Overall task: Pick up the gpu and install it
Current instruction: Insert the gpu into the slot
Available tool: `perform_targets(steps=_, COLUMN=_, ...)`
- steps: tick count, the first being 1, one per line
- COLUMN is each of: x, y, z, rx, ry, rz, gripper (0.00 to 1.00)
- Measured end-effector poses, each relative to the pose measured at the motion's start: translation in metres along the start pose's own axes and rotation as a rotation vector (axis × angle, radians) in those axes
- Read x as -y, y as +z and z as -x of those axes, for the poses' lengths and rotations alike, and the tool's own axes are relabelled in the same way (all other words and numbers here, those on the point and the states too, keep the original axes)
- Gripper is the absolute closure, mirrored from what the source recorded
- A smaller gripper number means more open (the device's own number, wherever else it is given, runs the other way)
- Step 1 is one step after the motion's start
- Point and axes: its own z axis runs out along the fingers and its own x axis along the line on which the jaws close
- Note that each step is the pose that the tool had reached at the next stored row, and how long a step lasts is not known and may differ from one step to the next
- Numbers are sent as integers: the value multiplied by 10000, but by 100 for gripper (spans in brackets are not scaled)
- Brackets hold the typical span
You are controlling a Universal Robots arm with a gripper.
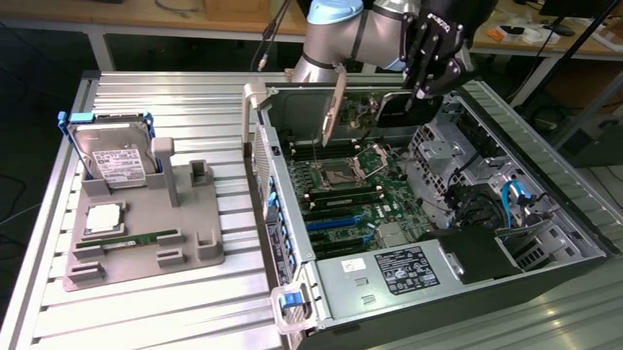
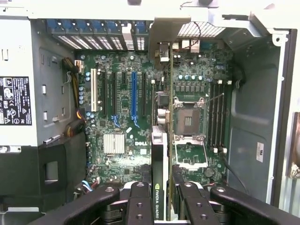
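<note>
The gpu (image 1: 392, 114), a dark flat card with a silver end bracket (image 1: 334, 109), hangs above the open computer case (image 1: 282, 219), over the motherboard's upper part. My gripper (image 1: 425, 89) is shut on its top edge from above. In the wrist view the gpu (image 2: 159, 154) shows edge-on between my two black fingers (image 2: 138, 199), with my gripper (image 2: 162, 199) clamped on it. The card hangs above the motherboard (image 2: 117, 164) between the blue expansion slot (image 2: 133, 98) and the processor socket (image 2: 187, 119). Its bracket (image 2: 161, 35) reaches toward the case's rear slot openings.
A grey fixture (image 1: 185, 248) on the slatted metal table at the exterior view's left holds a silver hard drive (image 1: 117, 157), a processor (image 1: 104, 219) and a green memory stick (image 1: 141, 239). Inside the case are the power supply (image 1: 399, 270), drive cages (image 1: 443, 149) and blue cables (image 1: 514, 198).
</note>
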Motion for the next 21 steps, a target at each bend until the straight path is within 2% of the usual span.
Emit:
perform_targets(steps=8, x=-9, y=189, z=-76, rx=-1, ry=0, rz=1, gripper=73)
perform_targets(steps=21, x=-21, y=425, z=-215, rx=-1, ry=0, rz=0, gripper=73)
